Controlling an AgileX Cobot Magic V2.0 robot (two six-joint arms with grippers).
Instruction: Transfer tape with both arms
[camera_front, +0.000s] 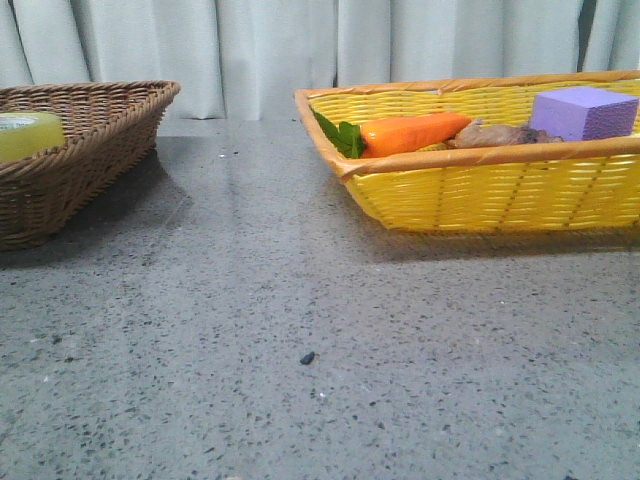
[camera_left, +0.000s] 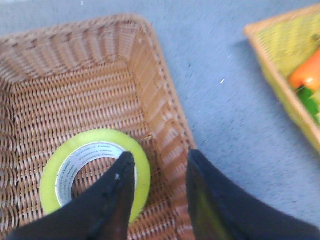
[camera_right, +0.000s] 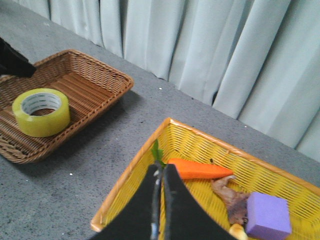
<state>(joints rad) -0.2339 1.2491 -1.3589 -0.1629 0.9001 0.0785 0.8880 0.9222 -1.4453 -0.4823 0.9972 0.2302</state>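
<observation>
The tape (camera_left: 95, 170), a yellow-green roll with a white printed core, lies flat in the brown wicker basket (camera_left: 75, 75). It also shows in the front view (camera_front: 30, 133) and in the right wrist view (camera_right: 41, 111). My left gripper (camera_left: 159, 160) is open above the basket's right corner; one finger (camera_left: 120, 195) is over the roll's right side, the other (camera_left: 210, 195) over the basket's wall. It holds nothing. My right gripper (camera_right: 162, 170) is shut and empty, above the yellow basket (camera_right: 135, 175). Neither gripper shows in the front view.
The yellow basket (camera_front: 480, 190) at the right holds an orange carrot (camera_front: 410, 132) with green leaves, a brown piece (camera_front: 495, 135) and a purple foam cube (camera_front: 583, 112). Grey speckled table (camera_front: 300, 330) lies between the two baskets. Pale curtains hang behind.
</observation>
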